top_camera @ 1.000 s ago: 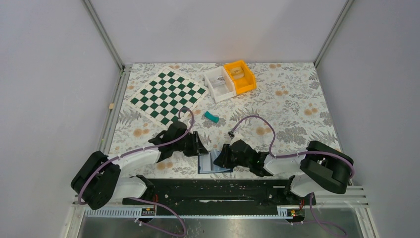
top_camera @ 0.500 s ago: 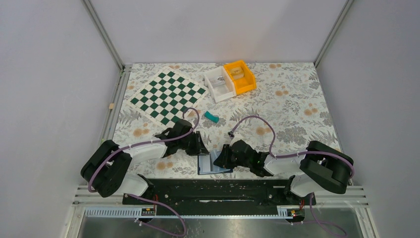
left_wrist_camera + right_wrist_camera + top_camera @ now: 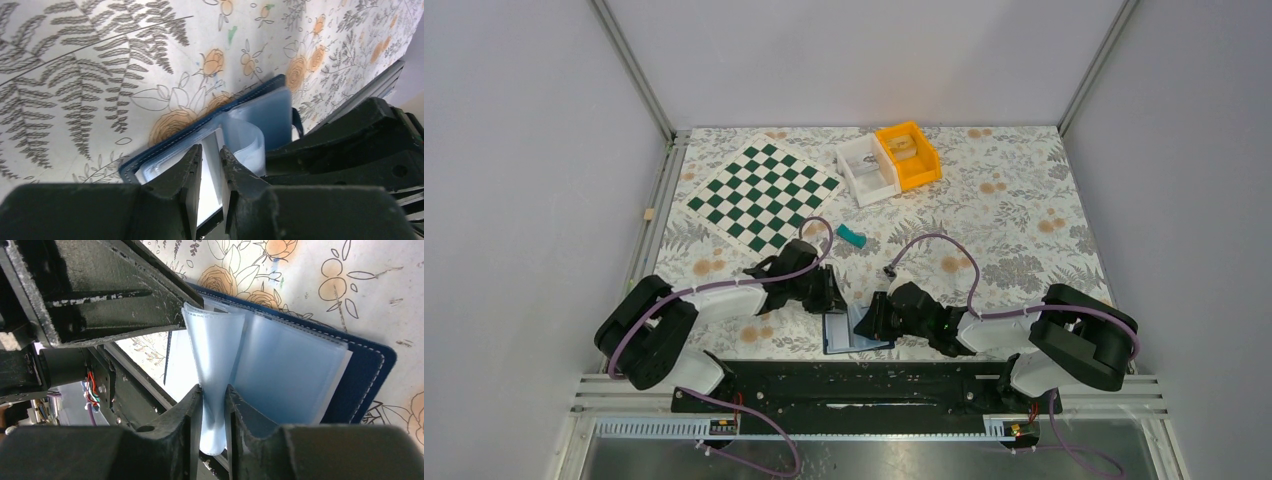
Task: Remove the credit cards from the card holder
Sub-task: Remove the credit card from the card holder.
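The card holder (image 3: 860,342), a navy bifold wallet, lies open on the floral cloth at the near edge, between both arms. My left gripper (image 3: 832,304) is at its far left corner. In the left wrist view the fingers of that gripper (image 3: 211,148) stand narrow on a whitish credit card (image 3: 210,190) that sits in the holder's (image 3: 165,152) left sleeve. My right gripper (image 3: 873,318) comes in from the right. In the right wrist view this gripper (image 3: 214,386) is shut on a pale blue plastic sleeve (image 3: 215,345), lifted and curled up from the holder (image 3: 370,375).
A green-and-white chessboard (image 3: 762,192) lies at the back left. A white bin (image 3: 867,170) and an orange bin (image 3: 907,153) stand at the back centre. A small teal block (image 3: 852,236) lies beyond the wallet. The black base rail (image 3: 854,385) runs just in front of it.
My left arm has shifted right and nearer to the wallet's far left corner, and its jaws have narrowed. The right gripper has kept its hold on the raised sleeve.
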Motion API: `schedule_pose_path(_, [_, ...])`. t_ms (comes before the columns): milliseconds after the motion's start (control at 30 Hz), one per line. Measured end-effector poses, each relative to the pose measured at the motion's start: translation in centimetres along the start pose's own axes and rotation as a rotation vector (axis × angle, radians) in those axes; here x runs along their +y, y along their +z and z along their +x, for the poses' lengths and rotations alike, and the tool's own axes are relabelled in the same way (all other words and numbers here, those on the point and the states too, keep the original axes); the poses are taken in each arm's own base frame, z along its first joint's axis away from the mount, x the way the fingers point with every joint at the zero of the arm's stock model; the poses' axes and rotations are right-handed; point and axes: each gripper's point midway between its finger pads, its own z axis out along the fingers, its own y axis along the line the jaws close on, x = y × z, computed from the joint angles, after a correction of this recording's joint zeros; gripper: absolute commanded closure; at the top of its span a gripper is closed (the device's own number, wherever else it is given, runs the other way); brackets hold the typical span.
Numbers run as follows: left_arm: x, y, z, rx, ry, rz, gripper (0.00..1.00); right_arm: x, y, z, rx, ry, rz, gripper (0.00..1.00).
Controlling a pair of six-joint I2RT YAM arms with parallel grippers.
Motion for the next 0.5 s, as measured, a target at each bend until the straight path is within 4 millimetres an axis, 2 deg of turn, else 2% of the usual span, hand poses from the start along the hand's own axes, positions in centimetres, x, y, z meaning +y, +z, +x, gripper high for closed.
schedule_pose_path(267, [-1.4,-0.1,0.7,0.031,0.013,0.042,0.79,0.0,-0.6,-0.3,0.006,0.005,0.023,0.48])
schedule_pose_path(500, [-3.8,-0.2,1.5,0.061,0.01,0.127,0.79,2.0,-2.7,-2.9,-0.048,-0.004,0.059,0.4])
